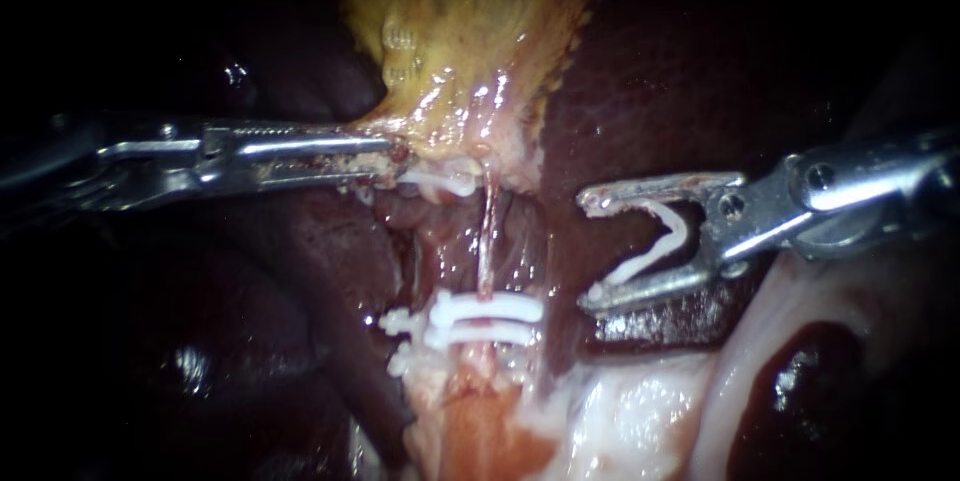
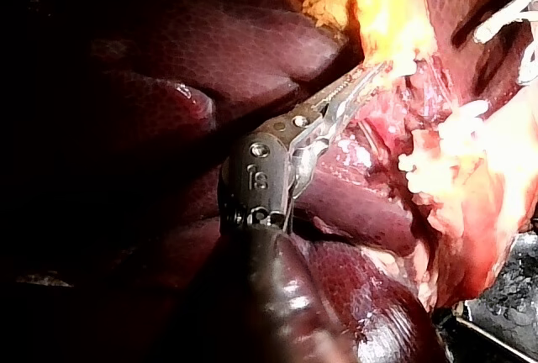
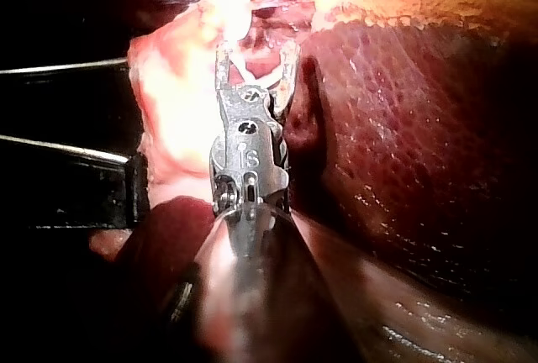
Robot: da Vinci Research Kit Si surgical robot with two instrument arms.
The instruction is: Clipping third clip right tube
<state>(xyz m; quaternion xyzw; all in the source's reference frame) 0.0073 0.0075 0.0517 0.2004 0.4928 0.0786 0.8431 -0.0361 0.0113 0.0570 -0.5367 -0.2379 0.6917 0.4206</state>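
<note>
Hovering to the right of the thin tube (image 1: 487, 231), the right instrument (image 1: 590, 247) cradles an open clip (image 1: 662, 239) in its wide claw, while the left instrument (image 1: 400, 153) pinches the gallbladder (image 1: 470, 41) low down in its claw; next, I judge, the clip must straddle the tube above two set clips (image 1: 485, 319).

The left instrument (image 2: 377, 71) has its jaws closed together on the gallbladder's (image 2: 382, 6) yellow lower edge. White clips (image 2: 424, 165) sit in pale tissue just beside them, with dark liver (image 2: 244, 44) all around.
</note>
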